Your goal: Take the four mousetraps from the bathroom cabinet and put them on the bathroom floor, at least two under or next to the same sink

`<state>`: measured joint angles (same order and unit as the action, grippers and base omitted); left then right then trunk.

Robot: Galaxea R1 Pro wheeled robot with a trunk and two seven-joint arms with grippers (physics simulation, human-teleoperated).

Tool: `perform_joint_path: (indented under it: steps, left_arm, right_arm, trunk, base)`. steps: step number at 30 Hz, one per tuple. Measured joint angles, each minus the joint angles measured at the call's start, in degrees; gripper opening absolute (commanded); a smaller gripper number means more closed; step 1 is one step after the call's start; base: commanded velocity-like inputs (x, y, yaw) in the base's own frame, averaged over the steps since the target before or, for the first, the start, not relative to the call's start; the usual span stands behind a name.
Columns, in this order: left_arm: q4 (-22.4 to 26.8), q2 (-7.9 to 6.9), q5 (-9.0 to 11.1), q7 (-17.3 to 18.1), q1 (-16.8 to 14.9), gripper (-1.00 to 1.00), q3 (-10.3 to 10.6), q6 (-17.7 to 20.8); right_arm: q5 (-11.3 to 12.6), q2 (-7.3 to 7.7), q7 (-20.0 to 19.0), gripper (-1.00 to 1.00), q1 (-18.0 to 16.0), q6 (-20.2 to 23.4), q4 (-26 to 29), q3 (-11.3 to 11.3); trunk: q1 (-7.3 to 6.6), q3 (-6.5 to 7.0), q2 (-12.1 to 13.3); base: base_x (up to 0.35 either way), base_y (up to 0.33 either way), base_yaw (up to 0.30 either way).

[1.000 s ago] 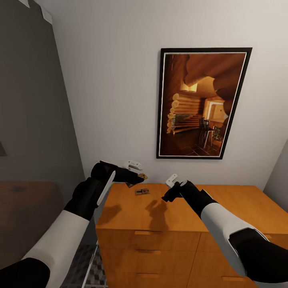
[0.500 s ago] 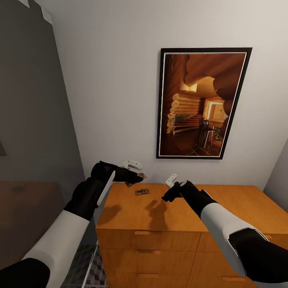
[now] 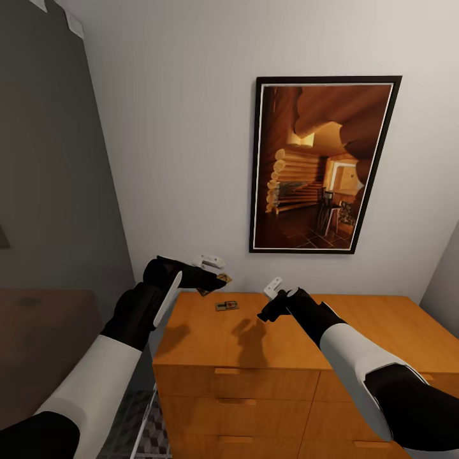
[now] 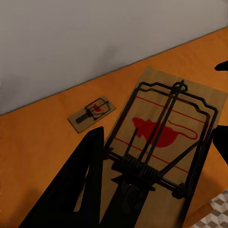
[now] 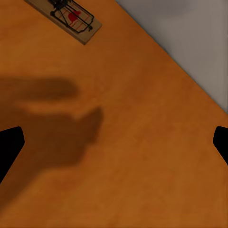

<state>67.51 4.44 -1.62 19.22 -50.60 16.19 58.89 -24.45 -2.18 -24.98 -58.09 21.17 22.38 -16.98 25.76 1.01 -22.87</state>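
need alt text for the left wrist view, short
A mousetrap with a red mouse print and dark wire parts sits close up between the left gripper's dark fingers, above the orange-brown cabinet top. A second mousetrap lies flat on the cabinet farther off, near the pale wall.

1. Left gripper: shifted slightly up and toward the left of the head view frame since a second ago, by a small margin, at the cabinet's back left corner.
2. Held mousetrap: carried along, clamped between the fingers, now riding a little higher and more tilted above the cabinet top.
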Motion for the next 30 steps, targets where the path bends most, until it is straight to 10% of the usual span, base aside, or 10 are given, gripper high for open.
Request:
perform_joint_path:
  steps: [30]
  left_arm:
    - [-0.8,0.83,-0.1,0.0,1.9,-1.0,0.3,-0.2]
  right_arm:
    - [-0.2,-0.02,-0.4,1.0,0.0,-1.9,0.5,-0.1]
  trunk:
    - [0.0,0.0,0.0]
  base:
    - [0.0,0.0,0.0]
